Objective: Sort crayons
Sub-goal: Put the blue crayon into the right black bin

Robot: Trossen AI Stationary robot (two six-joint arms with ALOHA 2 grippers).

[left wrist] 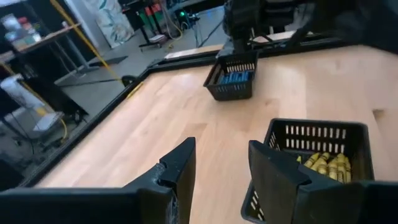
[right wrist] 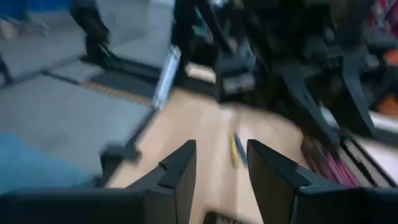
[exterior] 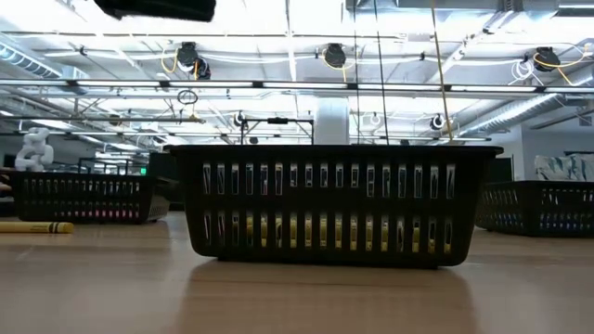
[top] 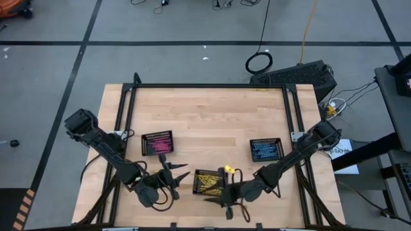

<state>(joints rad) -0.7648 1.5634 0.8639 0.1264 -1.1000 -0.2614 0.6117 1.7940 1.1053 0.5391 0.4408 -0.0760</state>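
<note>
Hovering my released right gripper (top: 226,206) over the black mesh yellow-crayon tray (top: 209,182) at lower centre, I am lifting clear slowly; left gripper (top: 172,174) is moving, partly open.

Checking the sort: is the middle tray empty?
No. The middle tray holds yellow crayons, seen through its open top.

Bare tabletop (top: 212,115) lies open beyond my three trays. The yellow tray (top: 207,182) stands between my pincers, too low to block a straight crossing.
</note>
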